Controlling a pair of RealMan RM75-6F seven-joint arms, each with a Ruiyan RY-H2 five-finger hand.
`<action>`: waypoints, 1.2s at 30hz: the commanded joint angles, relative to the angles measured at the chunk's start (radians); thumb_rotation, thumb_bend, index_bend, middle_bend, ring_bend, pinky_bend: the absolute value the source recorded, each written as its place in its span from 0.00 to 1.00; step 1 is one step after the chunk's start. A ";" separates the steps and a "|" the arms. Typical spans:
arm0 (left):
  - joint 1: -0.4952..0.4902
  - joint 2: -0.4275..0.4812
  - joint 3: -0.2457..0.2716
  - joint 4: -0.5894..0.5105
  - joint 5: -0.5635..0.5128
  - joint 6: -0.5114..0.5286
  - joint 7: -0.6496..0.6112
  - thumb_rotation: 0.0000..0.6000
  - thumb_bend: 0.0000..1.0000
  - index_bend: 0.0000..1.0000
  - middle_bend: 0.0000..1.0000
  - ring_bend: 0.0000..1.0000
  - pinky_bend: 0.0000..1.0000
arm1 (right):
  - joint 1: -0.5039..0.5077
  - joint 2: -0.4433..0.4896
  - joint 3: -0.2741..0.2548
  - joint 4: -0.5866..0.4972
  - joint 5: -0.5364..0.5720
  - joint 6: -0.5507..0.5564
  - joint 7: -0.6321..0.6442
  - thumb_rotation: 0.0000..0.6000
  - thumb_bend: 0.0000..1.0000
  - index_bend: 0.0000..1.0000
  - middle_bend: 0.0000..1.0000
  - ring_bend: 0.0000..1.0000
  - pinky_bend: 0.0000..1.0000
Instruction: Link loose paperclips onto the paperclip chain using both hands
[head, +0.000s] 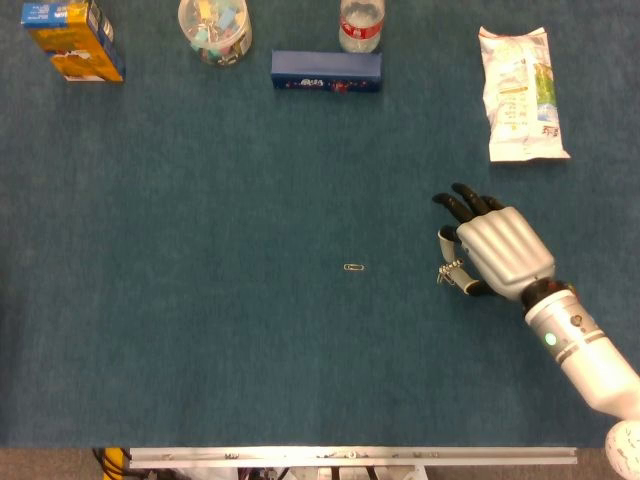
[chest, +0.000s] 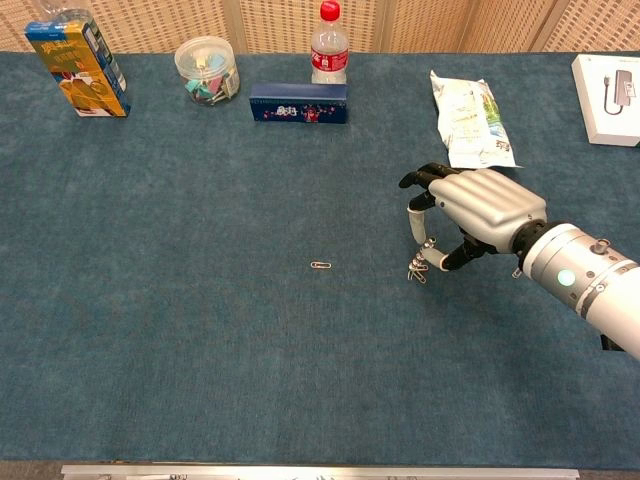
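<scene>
From the head view, my right hand sits right of centre in the frame, palm down, pinching the paperclip chain between thumb and a finger; the chain shows only as a small bright tangle at the hand's lower left edge. A loose paperclip lies flat on the blue counter near the middle of the frame, well apart from my hand. My left hand is in neither view, so the linking cannot start until it arrives. From the chest view, my right hand is right of centre and the chain hangs from my fingertips, its lower end at or just above the carpeted surface; I cannot tell whether it touches. The loose clip lies to its left. I judge the main risks to be the chain slipping from so light a pinch, or its hanging end snagging on the counter's nap if I drag it sideways. How many clips make up the chain is too small to read, but the grip itself is in view.
</scene>
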 joint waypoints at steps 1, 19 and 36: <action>-0.001 0.000 0.000 0.000 0.000 -0.002 0.001 1.00 0.27 0.35 0.10 0.05 0.01 | 0.000 -0.002 0.003 0.004 0.005 -0.004 -0.002 1.00 0.32 0.57 0.14 0.05 0.21; -0.010 0.010 -0.003 -0.026 -0.003 -0.007 0.030 1.00 0.27 0.35 0.10 0.05 0.01 | 0.034 0.052 0.123 0.067 0.118 -0.003 -0.015 1.00 0.26 0.51 0.14 0.04 0.19; -0.027 0.060 -0.023 -0.093 0.006 0.000 0.029 1.00 0.27 0.35 0.10 0.05 0.01 | -0.066 0.200 0.092 0.084 -0.038 0.066 0.185 1.00 0.11 0.21 0.15 0.03 0.14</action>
